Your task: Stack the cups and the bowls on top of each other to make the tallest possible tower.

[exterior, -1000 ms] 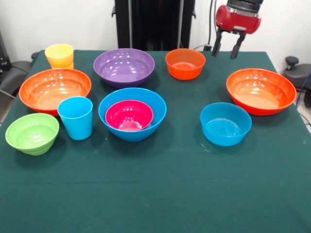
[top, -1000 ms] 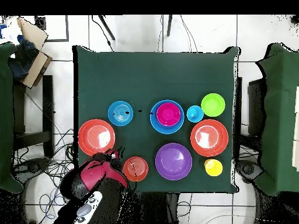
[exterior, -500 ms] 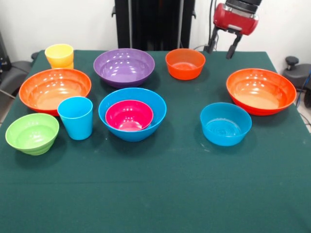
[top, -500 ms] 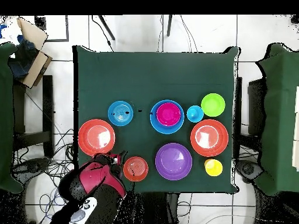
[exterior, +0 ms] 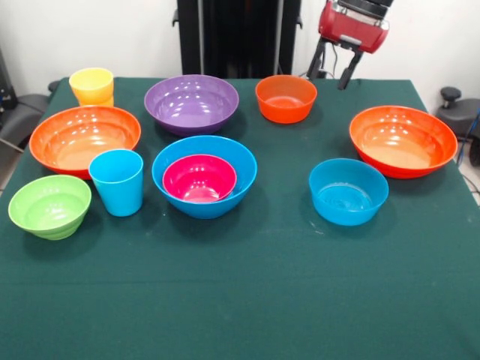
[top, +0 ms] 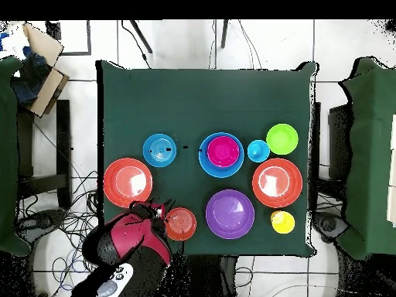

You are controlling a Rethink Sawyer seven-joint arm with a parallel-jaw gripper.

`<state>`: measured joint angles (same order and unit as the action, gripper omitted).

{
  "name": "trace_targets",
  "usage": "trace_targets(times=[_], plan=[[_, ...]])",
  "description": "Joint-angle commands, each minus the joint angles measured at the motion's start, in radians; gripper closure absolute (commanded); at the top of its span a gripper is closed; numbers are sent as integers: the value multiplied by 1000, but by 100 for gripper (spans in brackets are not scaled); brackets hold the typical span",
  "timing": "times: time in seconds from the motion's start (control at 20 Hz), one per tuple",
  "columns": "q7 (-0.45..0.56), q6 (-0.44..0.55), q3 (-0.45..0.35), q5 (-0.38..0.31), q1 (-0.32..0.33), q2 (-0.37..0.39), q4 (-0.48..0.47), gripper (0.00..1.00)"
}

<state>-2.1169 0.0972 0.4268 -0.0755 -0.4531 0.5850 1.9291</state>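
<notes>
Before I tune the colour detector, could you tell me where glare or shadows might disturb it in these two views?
Front view: bright glare streaks on the purple bowl and soft highlights inside both big orange bowls; faint shadows under the blue cup. Overhead view: white glare patches in the two big orange bowls; the green cloth looks evenly lit.

We find no readable text, label, brand, number or sign anywhere in either view, not on the glossy plastic bowls and cups, the dark green tablecloth or the red and black arm.
</notes>
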Motion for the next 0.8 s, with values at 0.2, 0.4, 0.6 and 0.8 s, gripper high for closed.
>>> trace_targets(times=[0.2,0.4,0.6,0.8], plan=[[-101,92,-90,28,26,24,-52,0],[-104,74,-92,35,21,-25,-98,0],[-115,31,-83,45,14,-104,-148,0],[-133,-10,-67,61,-2,-163,-181,0]])
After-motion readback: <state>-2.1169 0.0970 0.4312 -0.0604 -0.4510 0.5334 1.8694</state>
